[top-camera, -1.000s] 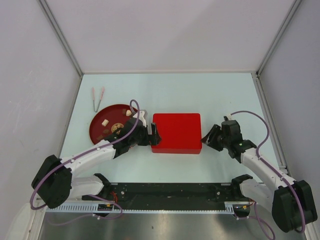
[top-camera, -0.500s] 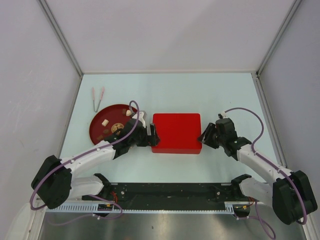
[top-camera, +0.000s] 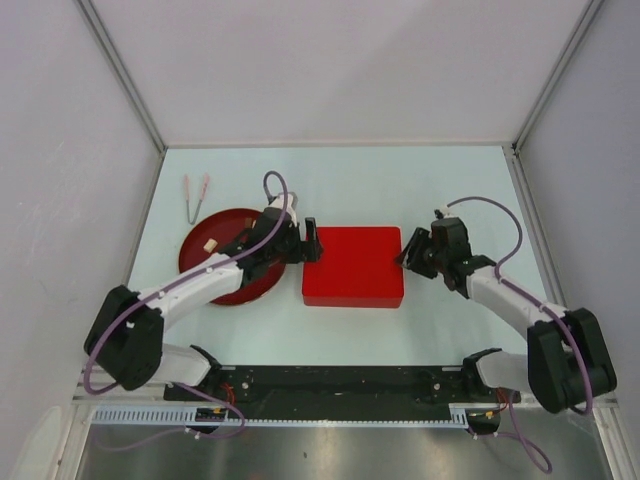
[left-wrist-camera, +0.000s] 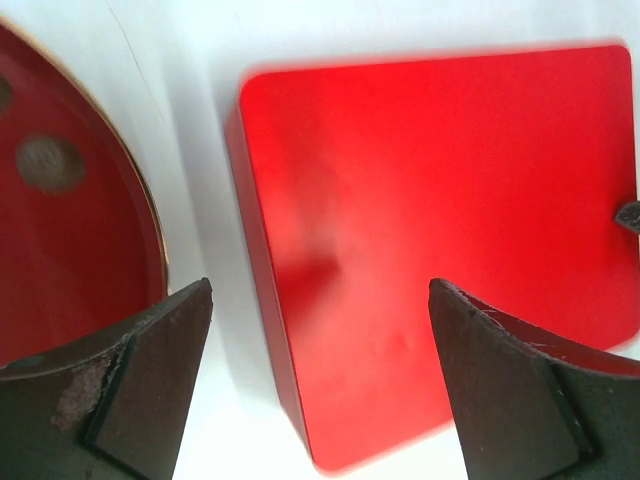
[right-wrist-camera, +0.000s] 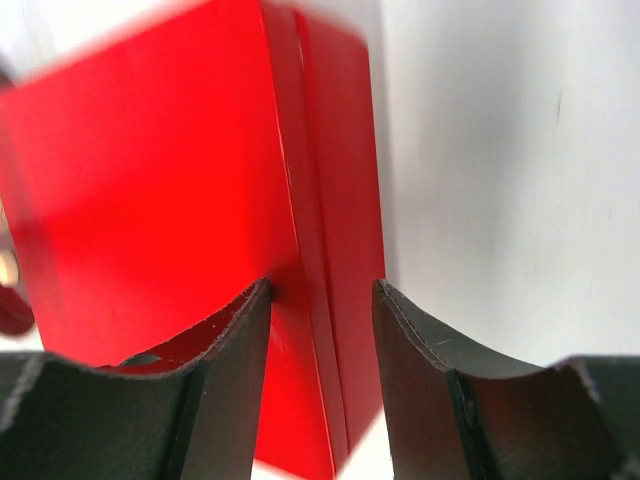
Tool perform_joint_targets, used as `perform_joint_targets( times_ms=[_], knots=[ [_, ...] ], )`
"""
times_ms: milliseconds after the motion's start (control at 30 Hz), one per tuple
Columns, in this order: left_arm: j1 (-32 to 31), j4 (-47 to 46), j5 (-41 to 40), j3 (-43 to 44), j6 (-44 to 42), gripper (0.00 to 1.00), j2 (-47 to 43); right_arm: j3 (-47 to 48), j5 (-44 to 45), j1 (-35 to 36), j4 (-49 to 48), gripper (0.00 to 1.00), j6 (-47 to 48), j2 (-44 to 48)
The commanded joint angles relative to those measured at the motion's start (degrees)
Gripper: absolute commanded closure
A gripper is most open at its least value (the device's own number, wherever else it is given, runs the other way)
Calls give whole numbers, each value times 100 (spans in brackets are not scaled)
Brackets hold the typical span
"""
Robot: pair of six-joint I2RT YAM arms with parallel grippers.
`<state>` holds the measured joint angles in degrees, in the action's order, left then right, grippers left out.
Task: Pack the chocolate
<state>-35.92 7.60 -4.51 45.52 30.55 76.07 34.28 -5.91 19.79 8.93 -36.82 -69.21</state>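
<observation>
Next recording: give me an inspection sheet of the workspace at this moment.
Surface: pale, smooth table.
Job's things: chocolate on the red plate; red box closed.
Clutter: pink-handled tongs beyond the plate.
Hands: left hand open over the box's left edge; right hand straddles its right edge, grip unclear.
Cables: purple cables loop above both wrists.
Surroundings: plain white walls.

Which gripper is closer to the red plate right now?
Left. The left gripper hangs over the gap between the red plate and the red box; the right gripper is at the box's far side.
</observation>
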Motion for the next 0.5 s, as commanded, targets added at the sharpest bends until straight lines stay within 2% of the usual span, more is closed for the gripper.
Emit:
perform_joint_targets(
  times_ms=[0, 200, 467],
  knots=[
    [243, -179, -50, 686, -426, 7, 670, 543, 354, -282, -294, 51, 535, -715],
    [428, -65, 3, 1310, -585, 7, 1418, 1027, 249, -581, -840, 52, 597, -1691],
    [498, 93, 3, 1592, -638, 7, 2182, 1291, 354, -670, -454, 55, 615, -2640]
  ],
)
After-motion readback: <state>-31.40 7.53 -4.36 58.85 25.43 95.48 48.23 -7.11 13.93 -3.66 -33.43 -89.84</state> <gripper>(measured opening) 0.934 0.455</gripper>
